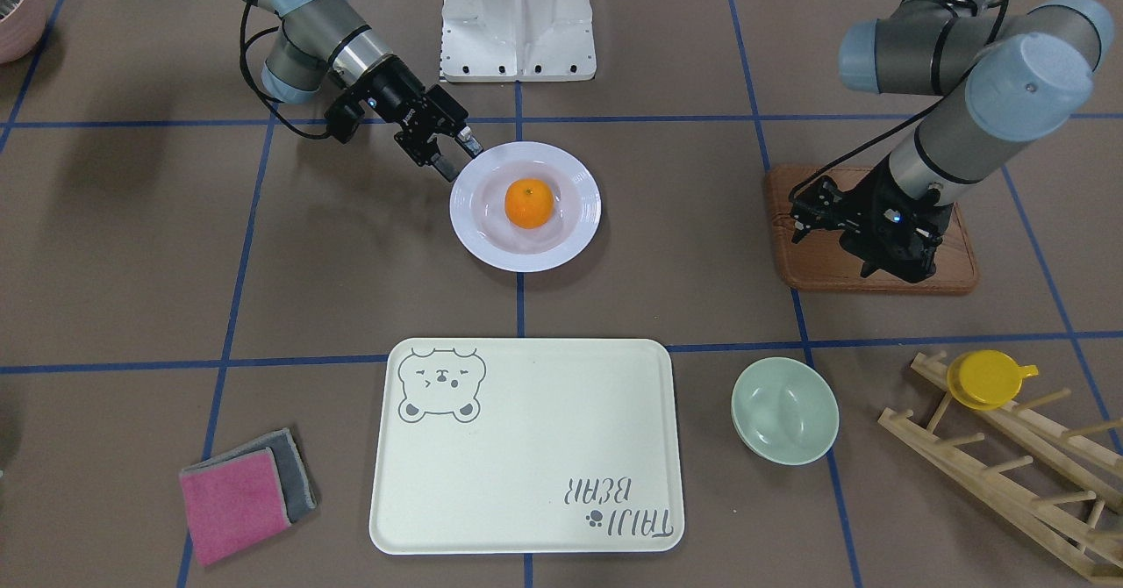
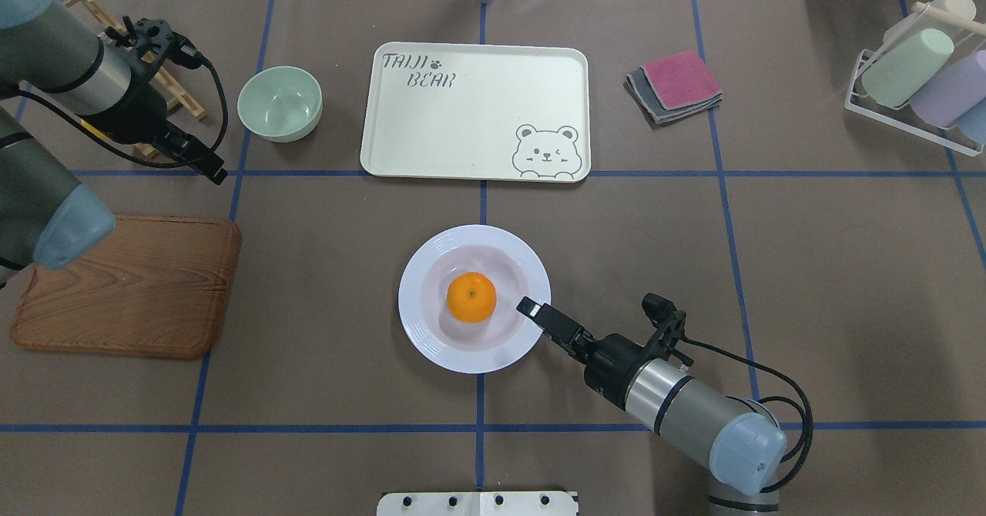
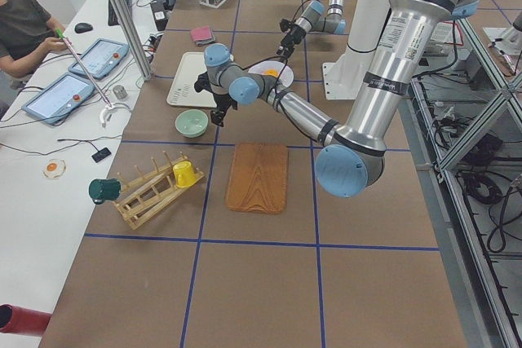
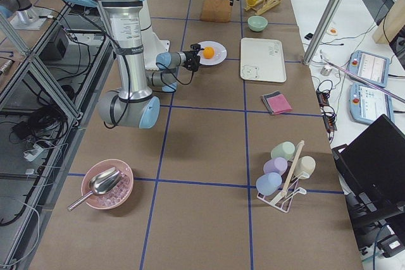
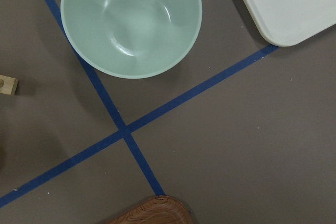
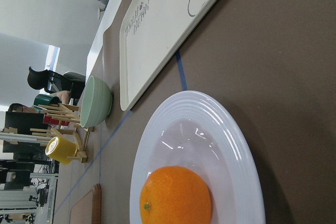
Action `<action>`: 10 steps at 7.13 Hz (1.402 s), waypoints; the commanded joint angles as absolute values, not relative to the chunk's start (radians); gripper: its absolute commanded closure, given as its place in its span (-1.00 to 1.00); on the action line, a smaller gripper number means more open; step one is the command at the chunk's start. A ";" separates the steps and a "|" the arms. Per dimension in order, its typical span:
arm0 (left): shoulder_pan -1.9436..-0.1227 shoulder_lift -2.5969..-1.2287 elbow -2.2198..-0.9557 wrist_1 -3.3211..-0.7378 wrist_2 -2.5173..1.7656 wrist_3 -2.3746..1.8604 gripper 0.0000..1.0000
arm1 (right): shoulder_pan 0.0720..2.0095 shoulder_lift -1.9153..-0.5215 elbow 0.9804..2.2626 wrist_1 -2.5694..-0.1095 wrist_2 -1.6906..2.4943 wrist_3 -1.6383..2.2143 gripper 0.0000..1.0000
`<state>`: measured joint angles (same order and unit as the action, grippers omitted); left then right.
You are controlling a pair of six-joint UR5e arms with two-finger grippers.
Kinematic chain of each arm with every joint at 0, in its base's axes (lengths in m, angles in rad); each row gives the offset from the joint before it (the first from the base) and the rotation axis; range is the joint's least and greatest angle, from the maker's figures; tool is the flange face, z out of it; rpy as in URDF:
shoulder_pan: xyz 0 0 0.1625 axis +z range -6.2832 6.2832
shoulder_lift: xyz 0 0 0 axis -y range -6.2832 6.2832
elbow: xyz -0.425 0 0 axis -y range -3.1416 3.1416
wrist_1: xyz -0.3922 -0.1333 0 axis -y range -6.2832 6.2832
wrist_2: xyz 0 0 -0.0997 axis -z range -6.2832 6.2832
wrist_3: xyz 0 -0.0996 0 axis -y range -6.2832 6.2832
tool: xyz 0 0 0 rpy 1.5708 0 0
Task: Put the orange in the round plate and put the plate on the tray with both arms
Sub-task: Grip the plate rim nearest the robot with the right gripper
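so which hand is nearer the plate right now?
Right. The right hand is at the plate rim on the robot's side. The left hand is far off, between the wooden board and the green bowl.

orange (image 2: 471,296) in round plate (image 2: 431,340); tray (image 2: 462,127) apart

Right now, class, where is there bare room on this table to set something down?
The tray is bare all over. Bare table lies between the round plate and the wooden board. Crowded: the plate's rim at the right gripper, and the corner with the pale-green bowl and left gripper.
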<state>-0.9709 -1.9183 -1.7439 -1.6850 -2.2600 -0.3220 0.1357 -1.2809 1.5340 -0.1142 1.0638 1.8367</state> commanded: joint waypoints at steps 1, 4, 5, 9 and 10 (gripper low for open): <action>-0.971 -1.913 -1.749 -1.695 -2.261 -0.324 -0.97 | 0.143 -1.269 1.514 -0.114 1.046 1.907 -0.97; -0.971 -1.911 -1.755 -1.697 -2.261 -0.328 -0.97 | 0.141 -1.243 1.485 -0.114 1.011 1.957 -0.09; -0.971 -1.911 -1.753 -1.697 -2.261 -0.328 -0.98 | 0.141 -1.243 1.483 -0.115 1.011 1.957 0.12; -0.971 -1.911 -1.753 -1.697 -2.261 -0.328 -0.98 | 0.141 -1.243 1.486 -0.114 1.012 1.956 0.65; -0.971 -1.911 -1.753 -1.697 -2.261 -0.328 -0.98 | 0.143 -1.239 1.491 -0.110 1.012 1.954 0.83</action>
